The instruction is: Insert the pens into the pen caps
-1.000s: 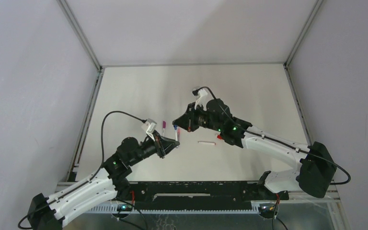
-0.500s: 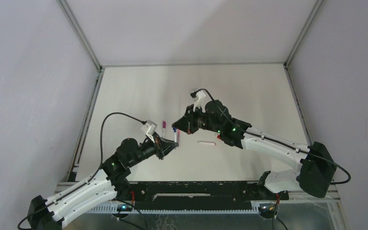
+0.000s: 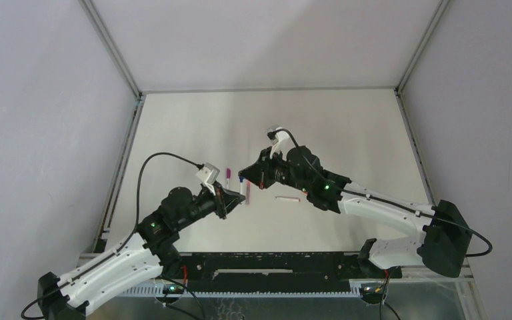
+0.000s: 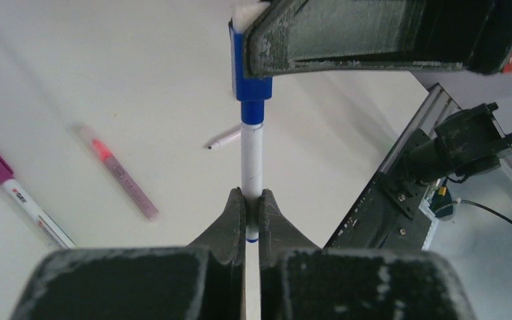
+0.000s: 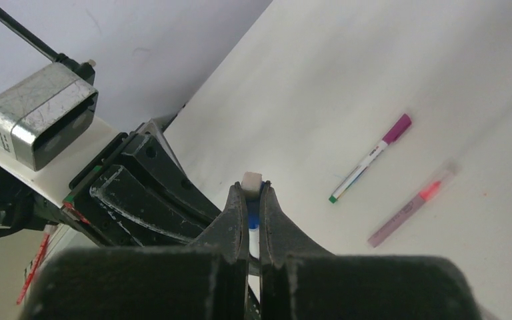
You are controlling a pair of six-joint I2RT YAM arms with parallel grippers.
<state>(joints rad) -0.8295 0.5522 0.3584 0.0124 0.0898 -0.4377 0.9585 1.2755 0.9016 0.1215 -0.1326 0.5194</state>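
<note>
A white pen (image 4: 251, 157) with a blue cap (image 4: 249, 83) on its far end hangs above the table between my two grippers. My left gripper (image 4: 253, 197) is shut on the pen's barrel near its rear end. My right gripper (image 5: 252, 190) is shut on the blue cap (image 5: 253, 212), whose white end pokes out past the fingertips. From above, the left gripper (image 3: 235, 198) and the right gripper (image 3: 243, 177) nearly meet. A purple-capped pen (image 4: 15, 195) and a pinkish pen (image 4: 118, 173) lie on the table.
A small white pen (image 3: 288, 198) with a red end lies to the right of the grippers. The purple-capped pen (image 3: 227, 175) lies just left of them. The black rail (image 3: 273, 263) runs along the near edge, and grey walls enclose the table.
Both grippers have drifted slightly left and closer together, still holding the pen and the blue cap. The pens lying on the table have not moved.
</note>
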